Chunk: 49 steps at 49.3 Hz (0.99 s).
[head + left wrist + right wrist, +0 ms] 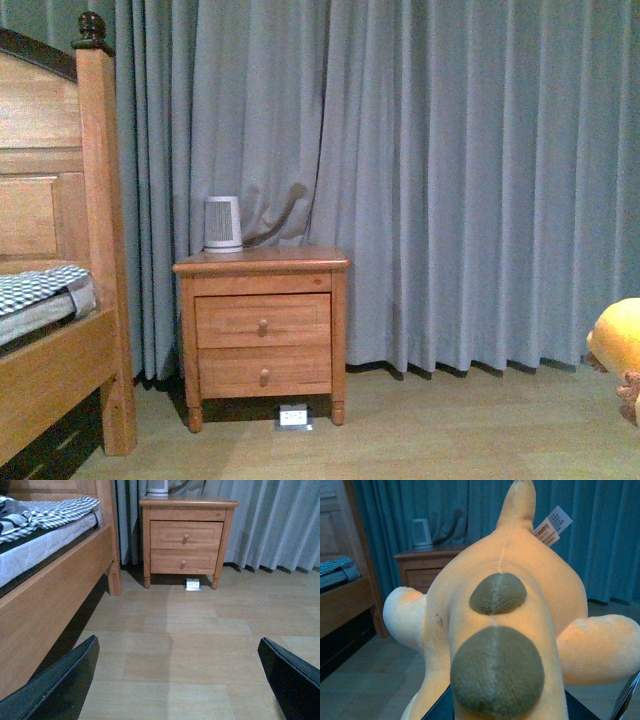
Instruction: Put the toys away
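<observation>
Right claw [577, 712] seems clamped on the plush toy [505, 630], jaws mostly hidden; the toy's long axis runs away from the wrist, white tag [552, 526] farthest. Front view puts it at 4 o'clock, nightstand [262, 330] at 7. Left claw [177, 641], spread, hangs farther off.

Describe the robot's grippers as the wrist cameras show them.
Left gripper: two matte black, flat, wedge-shaped fingers, no markings or cables visible. Right gripper: only black slivers show beneath the toy. Neither arm shows in the front view.
</observation>
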{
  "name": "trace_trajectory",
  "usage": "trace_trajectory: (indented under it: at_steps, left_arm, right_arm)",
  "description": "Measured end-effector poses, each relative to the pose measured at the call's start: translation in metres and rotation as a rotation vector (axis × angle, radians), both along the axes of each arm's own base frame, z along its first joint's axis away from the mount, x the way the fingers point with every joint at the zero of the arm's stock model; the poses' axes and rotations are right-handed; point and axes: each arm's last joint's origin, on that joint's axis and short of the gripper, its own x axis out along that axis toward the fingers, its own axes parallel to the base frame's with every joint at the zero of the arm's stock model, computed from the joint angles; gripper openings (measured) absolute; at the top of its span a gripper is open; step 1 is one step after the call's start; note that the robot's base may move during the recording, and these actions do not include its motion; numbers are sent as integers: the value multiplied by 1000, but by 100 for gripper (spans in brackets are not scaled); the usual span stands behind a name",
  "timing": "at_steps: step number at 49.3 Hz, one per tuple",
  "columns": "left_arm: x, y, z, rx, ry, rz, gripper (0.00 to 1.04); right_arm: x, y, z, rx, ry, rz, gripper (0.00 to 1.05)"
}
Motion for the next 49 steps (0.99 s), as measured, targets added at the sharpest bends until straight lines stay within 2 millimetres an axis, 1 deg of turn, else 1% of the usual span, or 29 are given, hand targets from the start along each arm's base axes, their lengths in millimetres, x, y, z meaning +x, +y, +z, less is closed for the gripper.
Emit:
trace_trajectory:
  at_steps: [49]
  left_arm:
    - [0,0,0,0,0,1,99]
  right_arm:
    - [0,0,0,0,0,0,19]
